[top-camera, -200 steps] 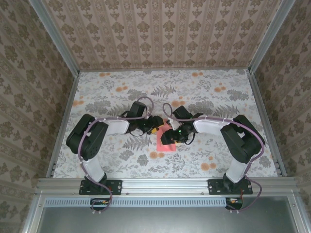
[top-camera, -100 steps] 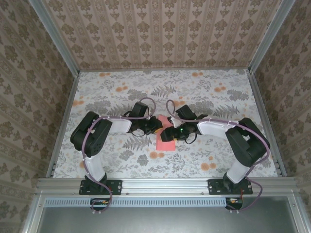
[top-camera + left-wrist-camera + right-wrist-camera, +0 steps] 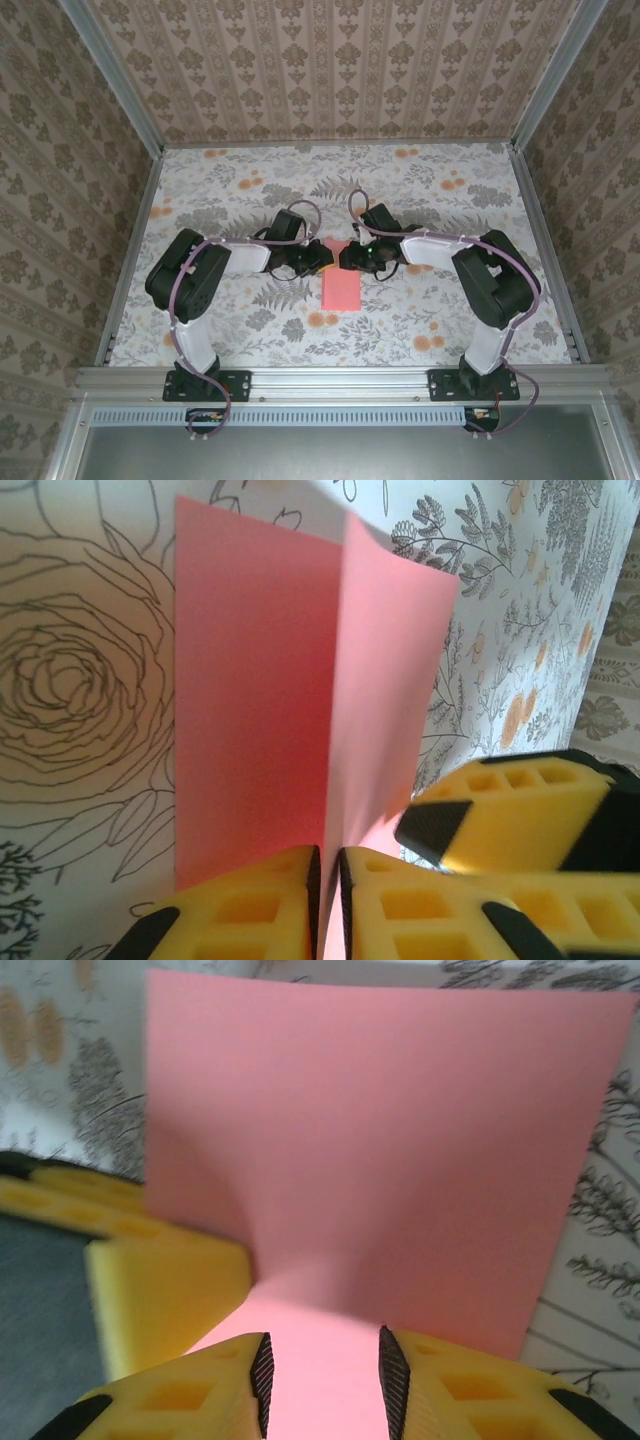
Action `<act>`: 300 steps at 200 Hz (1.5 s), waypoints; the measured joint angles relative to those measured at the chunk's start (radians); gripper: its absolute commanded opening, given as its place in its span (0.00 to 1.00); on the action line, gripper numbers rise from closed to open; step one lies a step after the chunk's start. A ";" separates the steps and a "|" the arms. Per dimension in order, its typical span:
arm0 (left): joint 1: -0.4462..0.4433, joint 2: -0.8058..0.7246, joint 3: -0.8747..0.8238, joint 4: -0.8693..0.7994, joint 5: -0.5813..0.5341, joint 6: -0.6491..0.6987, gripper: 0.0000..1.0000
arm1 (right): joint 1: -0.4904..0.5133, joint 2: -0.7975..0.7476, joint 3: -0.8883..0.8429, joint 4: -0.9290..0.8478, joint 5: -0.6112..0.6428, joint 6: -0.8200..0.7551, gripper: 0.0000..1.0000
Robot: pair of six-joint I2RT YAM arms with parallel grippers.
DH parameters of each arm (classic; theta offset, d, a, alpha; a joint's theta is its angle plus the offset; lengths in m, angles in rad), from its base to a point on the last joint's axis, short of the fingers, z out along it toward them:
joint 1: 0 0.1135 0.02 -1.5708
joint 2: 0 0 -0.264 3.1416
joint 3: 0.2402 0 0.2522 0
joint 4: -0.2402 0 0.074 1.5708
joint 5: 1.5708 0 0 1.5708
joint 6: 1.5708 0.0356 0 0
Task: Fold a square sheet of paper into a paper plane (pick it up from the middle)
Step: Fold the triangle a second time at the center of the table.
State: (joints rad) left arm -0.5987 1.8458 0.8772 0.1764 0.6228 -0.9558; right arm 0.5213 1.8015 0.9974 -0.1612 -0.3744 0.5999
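The sheet of paper (image 3: 341, 288) lies mid-bench (image 3: 450, 200). The left claw (image 3: 327, 872) is clenched on its raised crease, while the right claw (image 3: 325, 1365) straddles it, released. It looks light, floppy and easily torn, so hold near the centre fold.

We found the top view evenly lit; wrist views blurred close up, the square sheet of paper (image 3: 250, 680) darker left of its crease.

Floral table (image 3: 480, 190), damask-papered walls (image 3: 330, 70).
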 measured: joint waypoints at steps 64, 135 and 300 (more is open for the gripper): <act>-0.013 -0.011 -0.071 0.090 0.026 -0.044 0.26 | 0.000 0.041 0.029 -0.029 0.046 0.060 0.37; -0.085 -0.159 -0.182 0.082 0.032 -0.064 0.27 | 0.001 0.051 0.053 -0.065 0.064 0.089 0.36; -0.121 -0.160 -0.146 0.170 0.075 -0.124 0.44 | 0.003 0.060 0.077 -0.098 0.067 0.115 0.37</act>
State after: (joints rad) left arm -0.7193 1.6859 0.7307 0.3462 0.6975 -1.0798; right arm 0.5240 1.8614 1.0744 -0.2588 -0.3073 0.7151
